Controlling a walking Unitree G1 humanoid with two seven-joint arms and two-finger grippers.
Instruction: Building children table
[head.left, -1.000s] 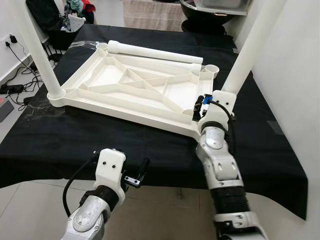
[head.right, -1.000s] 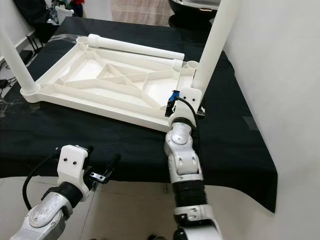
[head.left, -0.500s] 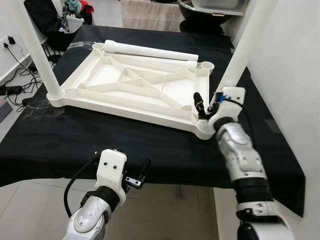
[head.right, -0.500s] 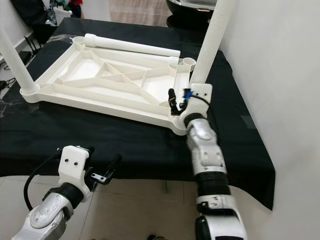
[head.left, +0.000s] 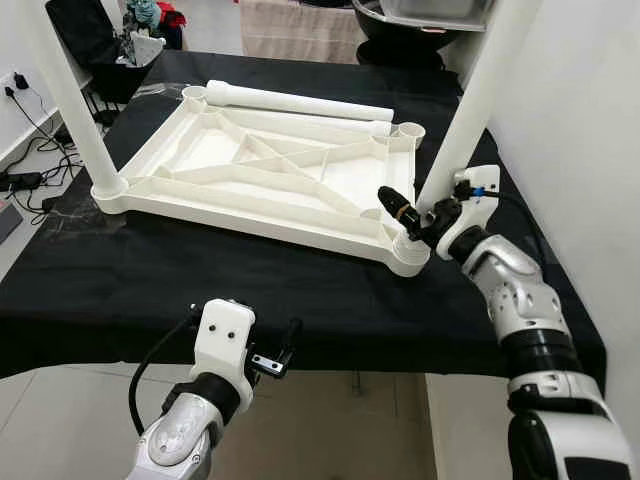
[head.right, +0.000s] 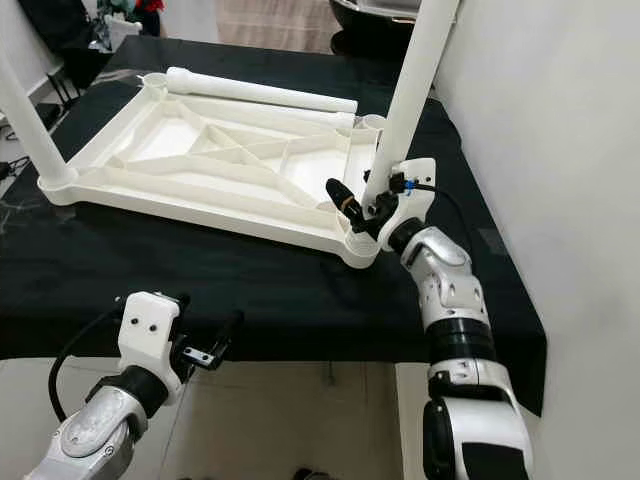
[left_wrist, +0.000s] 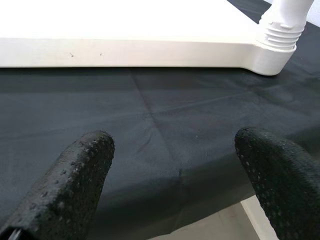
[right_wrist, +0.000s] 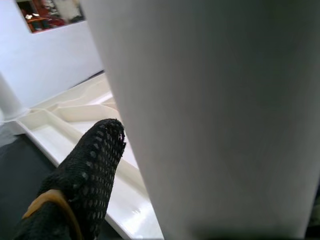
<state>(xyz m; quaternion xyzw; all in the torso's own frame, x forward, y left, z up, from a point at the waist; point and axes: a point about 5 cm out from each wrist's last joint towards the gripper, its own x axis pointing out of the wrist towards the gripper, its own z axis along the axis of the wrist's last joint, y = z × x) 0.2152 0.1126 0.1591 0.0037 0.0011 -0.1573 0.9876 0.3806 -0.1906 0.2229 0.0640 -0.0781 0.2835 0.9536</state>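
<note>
Your left gripper (head.left: 275, 352) hangs low in front of the work surface's near edge, in the same spot as a second ago, its two knobbly black fingers (left_wrist: 75, 185) spread apart with bare black cloth (head.left: 300, 290) between them. Ahead of it lies the white plastic tabletop (head.left: 260, 170), upside down, showing a smooth rim and a web of raised diagonal ribs, with round sockets at the corners. To the left of this gripper and further out, one round white leg (head.left: 70, 100) stands upright in the near left corner socket. Along the tabletop's far edge a third leg (head.left: 300, 100), a smooth tube, lies flat.

To the right, your right arm has swung outward since a second ago: its forearm then stood in front of the near right corner, and now it reaches in from the right side. Your right gripper (head.left: 405, 215) sits at the base of the right leg (head.left: 480, 90), which stands tilted in the near right corner socket (head.left: 408, 255). One dimpled black finger (right_wrist: 87, 175) lies alongside the leg's smooth matt surface; the other is hidden behind it, so you cannot tell whether the leg is clamped.
</note>
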